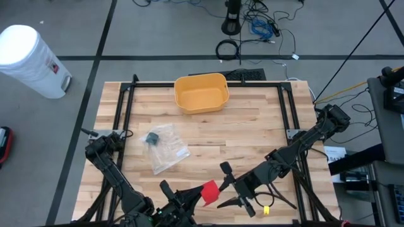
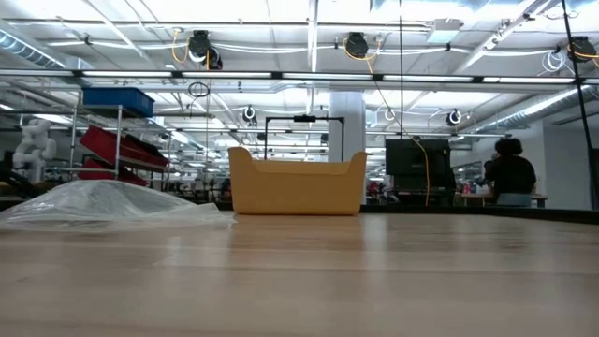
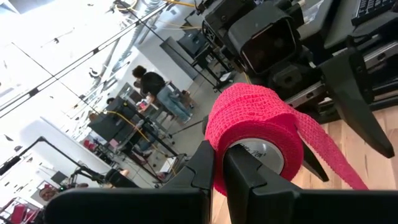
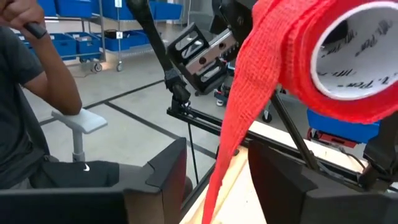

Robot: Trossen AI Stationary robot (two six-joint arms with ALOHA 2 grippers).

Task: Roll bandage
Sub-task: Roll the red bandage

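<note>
Grey floor, white bin, blue shelving.

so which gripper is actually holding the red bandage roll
The left gripper: it is shut on the red bandage roll. The right gripper is open around the hanging strip.

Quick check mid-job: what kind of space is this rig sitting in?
Most likely an industrial robotics lab or workshop. Beyond the wooden table the low view shows open ceiling ducts and strip lights, shelving with blue and red bins, and a person at a workstation. Loose cables lie across the concrete floor.
</note>
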